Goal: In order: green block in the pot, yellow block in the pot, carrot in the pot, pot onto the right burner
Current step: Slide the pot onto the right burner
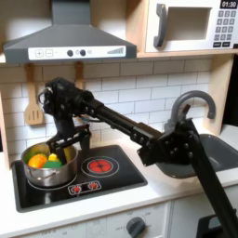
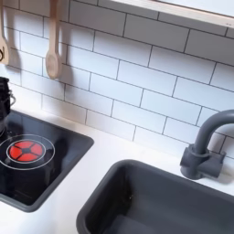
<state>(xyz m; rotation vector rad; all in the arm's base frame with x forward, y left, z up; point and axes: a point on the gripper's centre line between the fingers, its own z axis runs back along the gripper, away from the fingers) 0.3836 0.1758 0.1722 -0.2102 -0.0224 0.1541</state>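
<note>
The silver pot (image 1: 33, 151) sits on the left burner in the first exterior view. Inside it lie the yellow block (image 1: 37, 160), the green block (image 1: 53, 165) and an orange bit of the carrot (image 1: 39, 168). My gripper (image 1: 65, 151) hangs over the pot's right rim, its dark fingers (image 1: 58, 152) apart, with the rim between them. Whether a finger touches the rim I cannot tell. At the second exterior view's left edge, a dark part of the gripper (image 2: 5, 96) shows above a sliver of the pot.
The right burner (image 1: 99, 166) with its red rings lies bare beside the pot, also seen as the red burner (image 2: 25, 149). A sink (image 2: 155, 196) and grey faucet (image 2: 203, 146) are to the right. Wooden utensils (image 2: 52, 41) hang on the tiled wall.
</note>
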